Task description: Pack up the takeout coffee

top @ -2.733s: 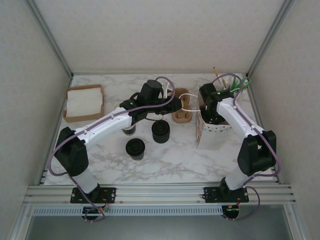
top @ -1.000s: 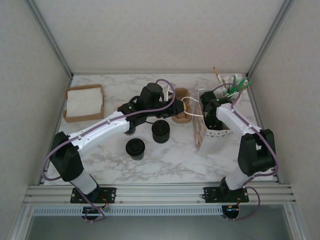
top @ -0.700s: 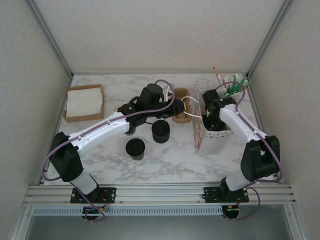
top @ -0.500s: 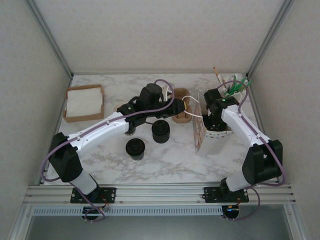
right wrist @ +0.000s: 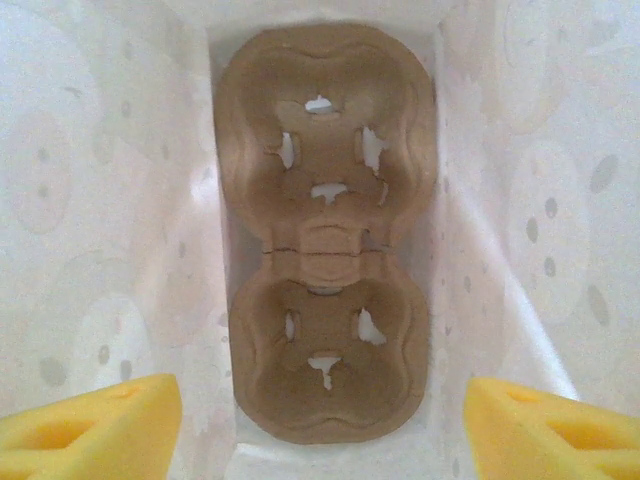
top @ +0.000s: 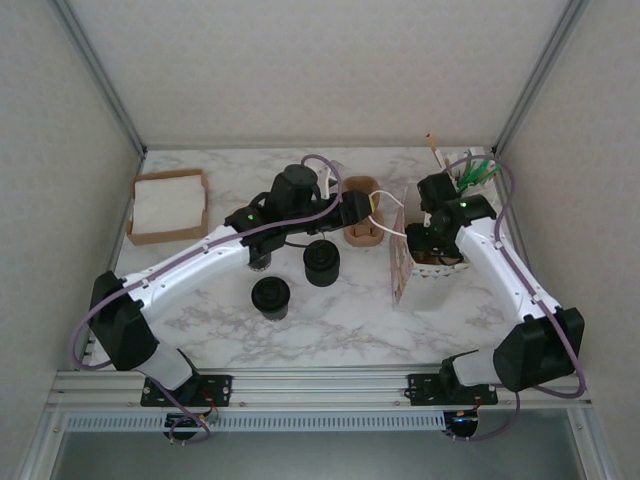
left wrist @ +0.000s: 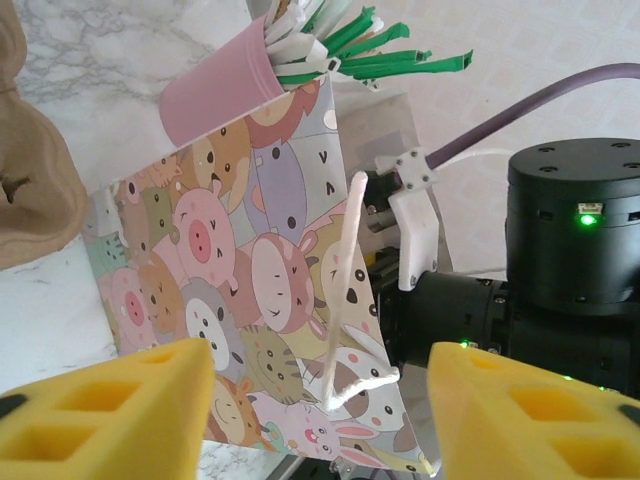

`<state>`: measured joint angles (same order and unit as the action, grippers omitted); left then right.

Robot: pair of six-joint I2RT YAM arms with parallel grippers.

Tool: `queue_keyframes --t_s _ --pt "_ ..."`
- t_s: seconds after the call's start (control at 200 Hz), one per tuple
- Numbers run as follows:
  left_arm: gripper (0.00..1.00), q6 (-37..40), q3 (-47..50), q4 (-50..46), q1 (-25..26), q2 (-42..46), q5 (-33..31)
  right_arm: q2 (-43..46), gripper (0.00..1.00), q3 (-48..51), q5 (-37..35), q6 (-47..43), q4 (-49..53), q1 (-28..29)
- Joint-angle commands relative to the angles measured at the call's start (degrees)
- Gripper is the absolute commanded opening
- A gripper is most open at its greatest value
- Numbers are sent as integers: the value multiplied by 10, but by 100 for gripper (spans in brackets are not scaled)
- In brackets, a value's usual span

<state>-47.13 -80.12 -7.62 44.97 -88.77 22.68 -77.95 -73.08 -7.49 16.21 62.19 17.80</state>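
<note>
So there's the marble table (top: 330,330), and the cartoon-animal bag (left wrist: 250,280) stands on its right side. The right gripper (right wrist: 320,410) is at the bag's mouth, pads spread wide with nothing in them. A brown carrier (right wrist: 320,240) lies flat on the bottom. The left gripper (left wrist: 320,385) is just left of the bag, spread too, with the white handle (left wrist: 345,290) loose between its pads. The coffee (top: 271,297) stands near-left of centre, well apart from the bag.

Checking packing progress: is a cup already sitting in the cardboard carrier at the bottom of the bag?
No, in the right wrist view both wells of the cardboard carrier lie empty inside the bag.
</note>
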Motion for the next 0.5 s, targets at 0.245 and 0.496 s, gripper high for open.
queue_keyframes --t_s 0.245,0.496 --pt "76 24 9 -7 5 41 -31 55 84 -21 -6 8 1 -3" --pt "82 40 8 -20 0 48 -50 73 84 -21 3 11 -8 -5"
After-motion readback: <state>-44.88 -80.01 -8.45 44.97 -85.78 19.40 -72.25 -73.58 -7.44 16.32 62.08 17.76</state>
